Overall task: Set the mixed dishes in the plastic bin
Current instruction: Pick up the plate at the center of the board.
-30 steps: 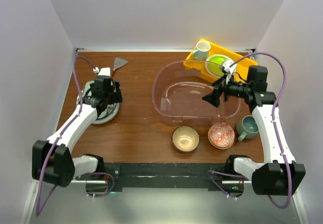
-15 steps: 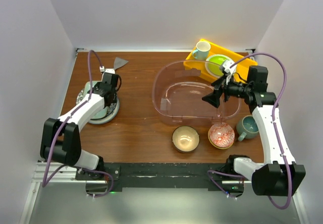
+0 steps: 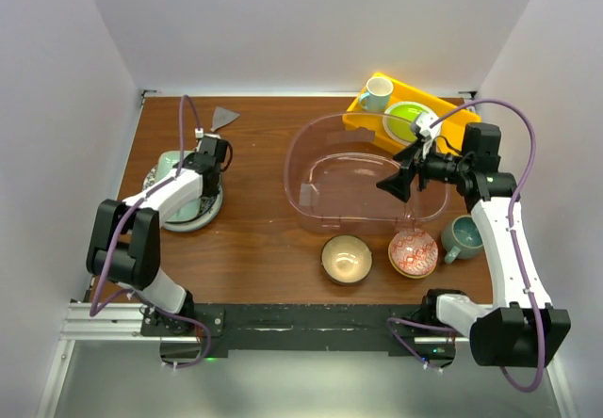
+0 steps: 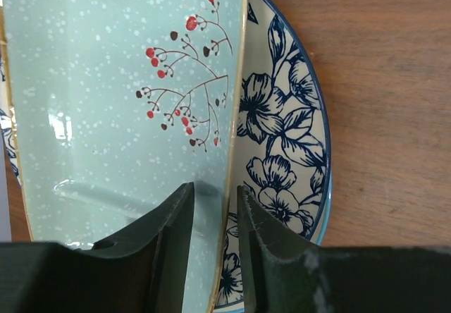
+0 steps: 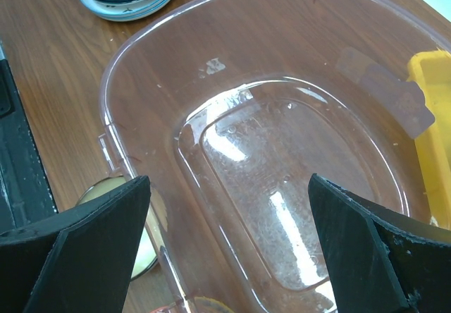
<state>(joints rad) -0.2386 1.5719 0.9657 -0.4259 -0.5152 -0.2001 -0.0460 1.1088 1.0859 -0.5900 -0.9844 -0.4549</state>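
Brown wood worktop (image 3: 254, 239), white walls (image 3: 311, 23). Left gripper (image 4: 215, 192) straddles berry plate (image 4: 106, 80) rim, grip unclear; right gripper (image 5: 229, 182) spread above plastic bin (image 5: 155, 80).

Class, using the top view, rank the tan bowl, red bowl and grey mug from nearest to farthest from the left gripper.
1. tan bowl, front centre.
2. red bowl, just right of it.
3. grey mug, far right.

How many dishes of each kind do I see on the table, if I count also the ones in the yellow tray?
Plates: 4 (three in the plate stack, one lime-green plate in the yellow tray)
Bowls: 2 (tan bowl, red-patterned bowl)
Mugs: 2 (grey-teal mug, white mug)
Total: 8
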